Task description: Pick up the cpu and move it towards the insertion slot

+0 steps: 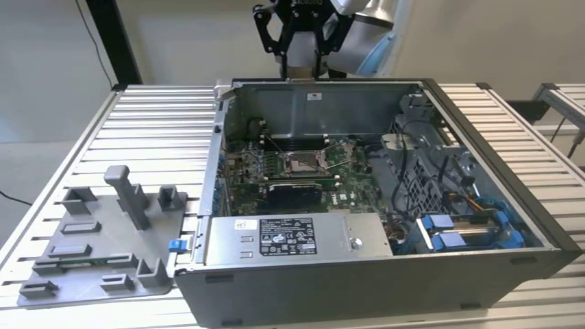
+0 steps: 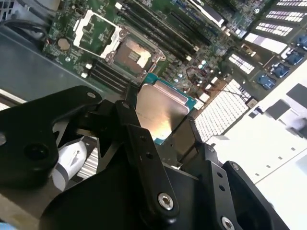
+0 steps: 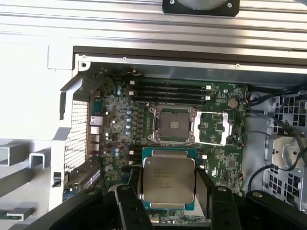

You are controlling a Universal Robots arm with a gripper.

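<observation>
The cpu (image 3: 169,179) is a square chip with a pale silver top and a green rim. It sits clamped between the dark fingers (image 3: 130,194) of my gripper (image 3: 168,187), which is shut on it. In the second wrist view the cpu (image 2: 160,110) hangs in the gripper (image 2: 160,127) above the board. The insertion slot (image 3: 172,125) lies on the green board a short way beyond the chip, its metal cover plate (image 3: 214,128) flipped open beside it. In the exterior view my gripper (image 1: 300,65) hovers over the case's back wall, with the insertion slot (image 1: 302,162) well below it.
The open computer case (image 1: 375,274) lies on a ribbed metal table (image 1: 146,130). Long memory slots (image 3: 170,91) run beside the socket, and cables and blue drive bays (image 1: 466,229) fill the exterior view's right. A grey plastic tray (image 1: 101,240) stands at the exterior view's left.
</observation>
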